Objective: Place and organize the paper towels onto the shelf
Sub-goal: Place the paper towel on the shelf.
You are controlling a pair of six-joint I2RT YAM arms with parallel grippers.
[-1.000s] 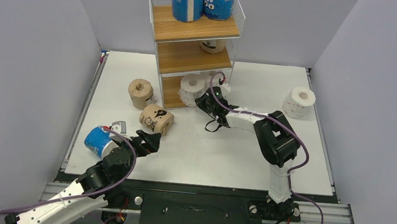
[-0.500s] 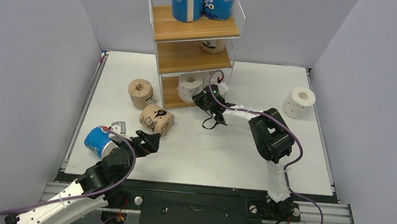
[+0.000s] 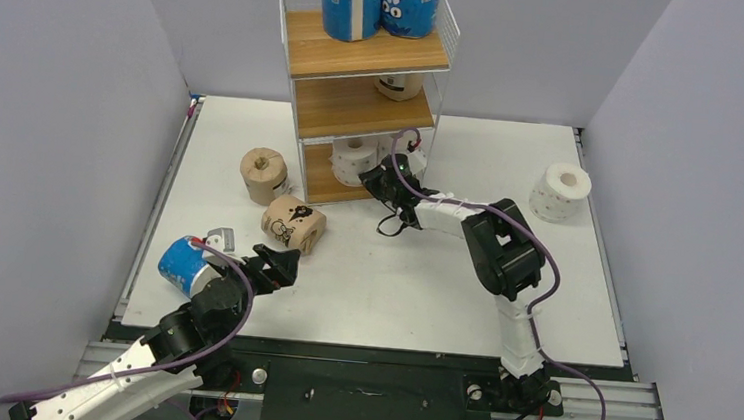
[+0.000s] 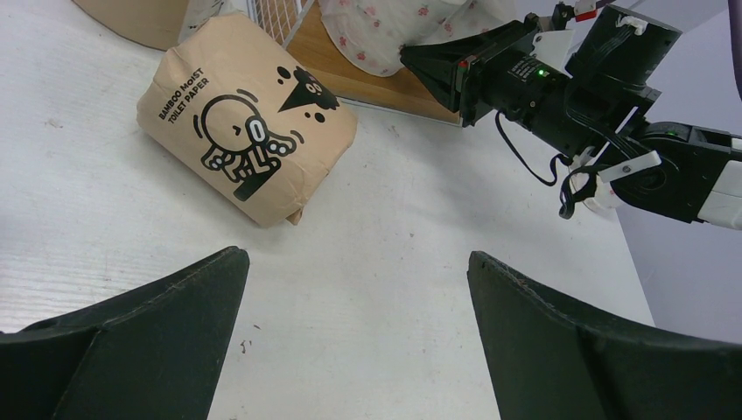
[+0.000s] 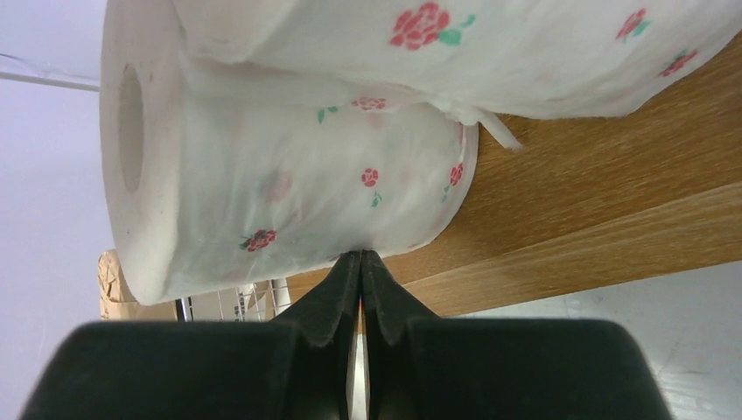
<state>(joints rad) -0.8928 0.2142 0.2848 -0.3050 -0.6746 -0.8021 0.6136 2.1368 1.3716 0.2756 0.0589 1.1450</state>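
White surface (image 3: pixel 423 274) and grey walls (image 3: pixel 56 95) all round, with the shelf (image 3: pixel 366 109) at the far side. Your right pincer (image 5: pixel 360 255) is pressed together, and its tips touch a rose-print white roll (image 5: pixel 289 192) on the bottom board. A second white roll (image 5: pixel 490 52) sits against it. I think you are nudging this roll into place.

Next, back out gently so it does not tip out. Then go for the lone white roll (image 3: pixel 561 190) far to the right.

Your left pincer (image 4: pixel 354 255) is wide apart and holds nothing. It is near the brown roll with the drawing (image 4: pixel 249 131). A plain brown roll (image 3: pixel 262 174) and a blue roll (image 3: pixel 181 265) lie on the surface. Two blue rolls (image 3: pixel 349 8) stand on top.
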